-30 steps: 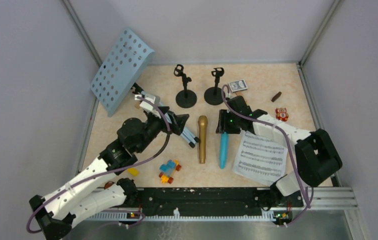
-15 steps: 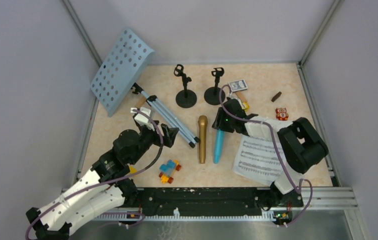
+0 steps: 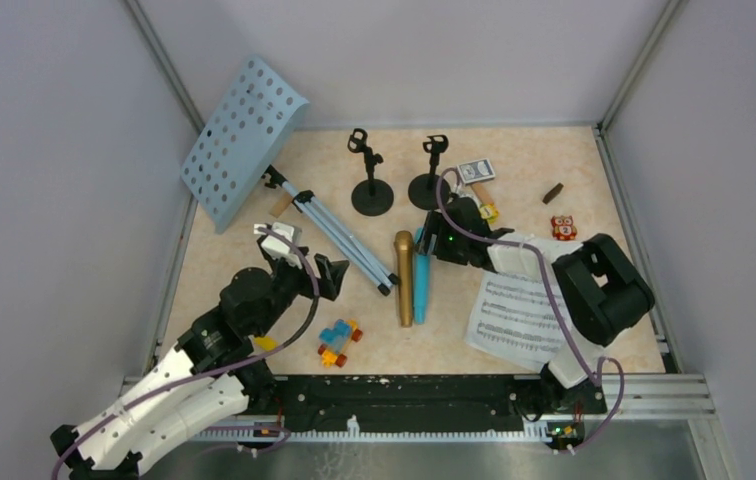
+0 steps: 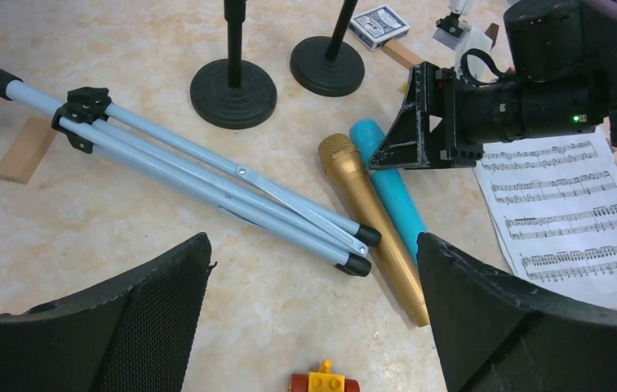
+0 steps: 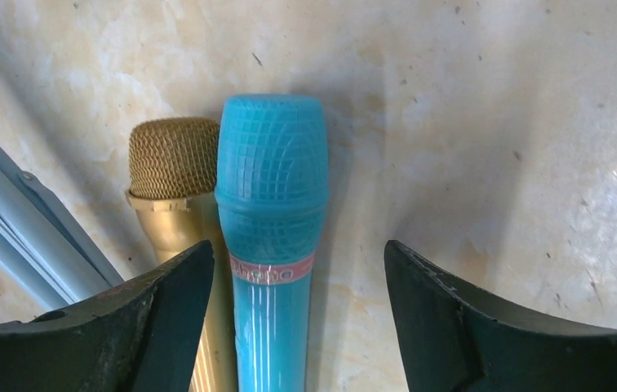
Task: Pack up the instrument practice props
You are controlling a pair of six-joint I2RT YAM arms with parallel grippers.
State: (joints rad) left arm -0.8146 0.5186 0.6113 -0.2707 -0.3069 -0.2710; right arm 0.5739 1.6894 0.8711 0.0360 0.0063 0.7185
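The pale-blue perforated music rack (image 3: 242,138) leans at the far left, its folded tripod legs (image 3: 339,235) lying flat on the table. Side by side and touching lie the gold microphone (image 3: 405,280) and the blue microphone (image 3: 421,290). My right gripper (image 5: 299,249) is open and straddles the blue microphone (image 5: 271,229), with a gap on its right side; the gold microphone (image 5: 173,180) lies partly beneath the left finger. My left gripper (image 4: 312,245) is wide open and empty, hovering short of the leg tips (image 4: 354,249). Sheet music (image 3: 519,318) lies to the right. Two black mic holders (image 3: 371,190) (image 3: 429,182) stand at the back.
A colourful toy-block car (image 3: 339,342) sits near the front, with a yellow block (image 3: 266,343) beside my left arm. A card deck (image 3: 476,170), a brown block (image 3: 553,193) and a small owl figure (image 3: 563,228) are at the back right. A wooden block (image 3: 281,207) lies beside the tripod.
My right gripper slid the blue microphone left against the gold one, then opened its jaws. My left arm drew back toward the near left, away from the tripod legs.
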